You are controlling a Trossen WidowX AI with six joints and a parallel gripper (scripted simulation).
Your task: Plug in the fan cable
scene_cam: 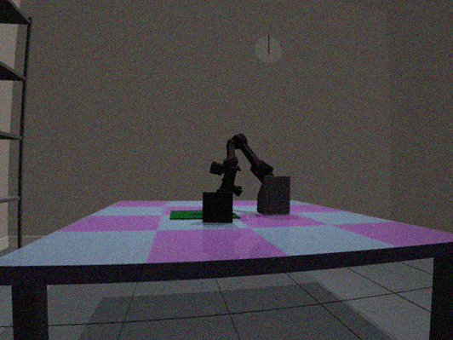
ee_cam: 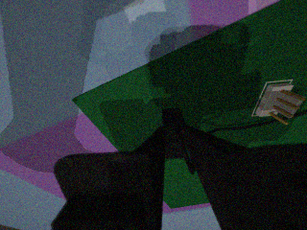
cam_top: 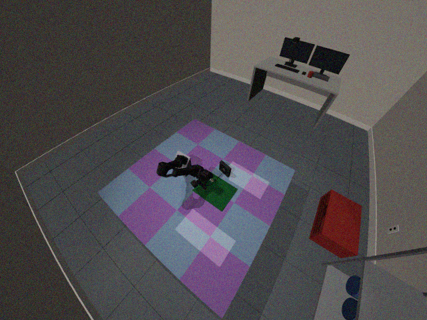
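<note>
Closing gripper (ee_cam: 174, 144) on plug (ee_cam: 173, 122), at board (ee_cam: 120, 107) centre-left; grasp appearing seated on plug. Keeping plug square before lifting, cable (ee_cam: 240, 126) trailing slack. Carrying rightward to header (ee_cam: 277, 100), near board's right edge; bare board between, fan (cam_top: 225, 167) standing beyond on desk (cam_top: 148, 213).

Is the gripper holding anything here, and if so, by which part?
The gripper is shut on the fan cable's plug, pinching the dark plug body at its sides, over the green board.
</note>
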